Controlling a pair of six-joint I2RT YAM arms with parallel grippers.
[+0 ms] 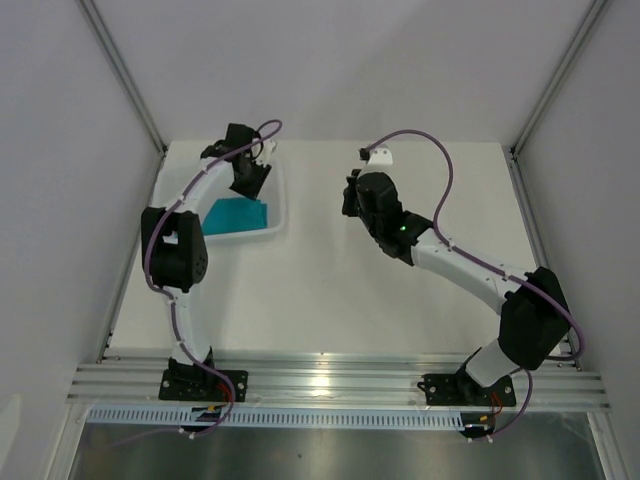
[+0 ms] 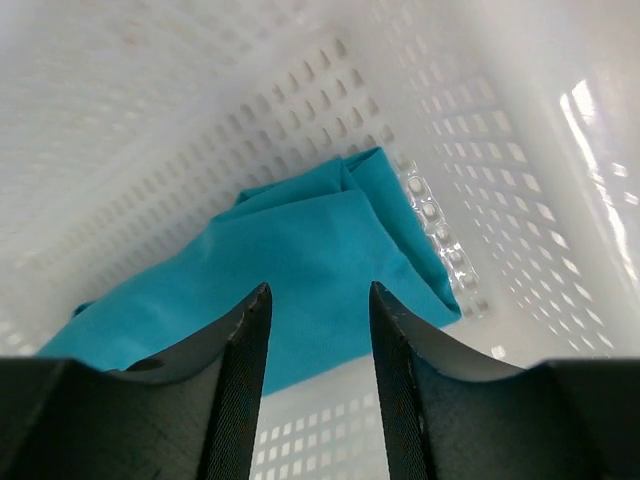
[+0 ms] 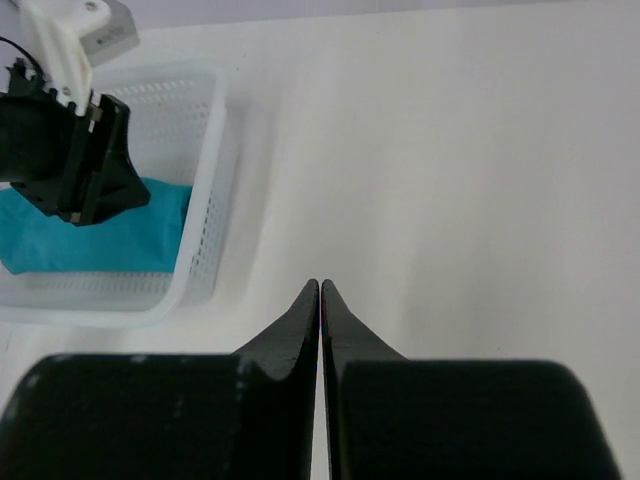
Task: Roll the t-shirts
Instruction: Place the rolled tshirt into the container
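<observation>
The teal shirt is found inside the white tray, at the far left of the table. It is folded over on itself and bunched toward one corner. A tight roll is not seen, so the rolling is judged to be not done yet.

The left gripper is held down inside the tray, right above the shirt. Its jaws are kept apart, and nothing is pinched between them. The cloth is seen through the gap. The jaws are likely set this way so that a fold of cloth can fit between them, or so that the cloth can drop free. Which one it is cannot be told.

The right gripper is held over the bare table, well apart from the tray. Its jaws are pressed together with nothing in them. It is likely kept off to the side so that room is left for the left arm.

Care is needed with the tray walls, since little room is left there.
</observation>
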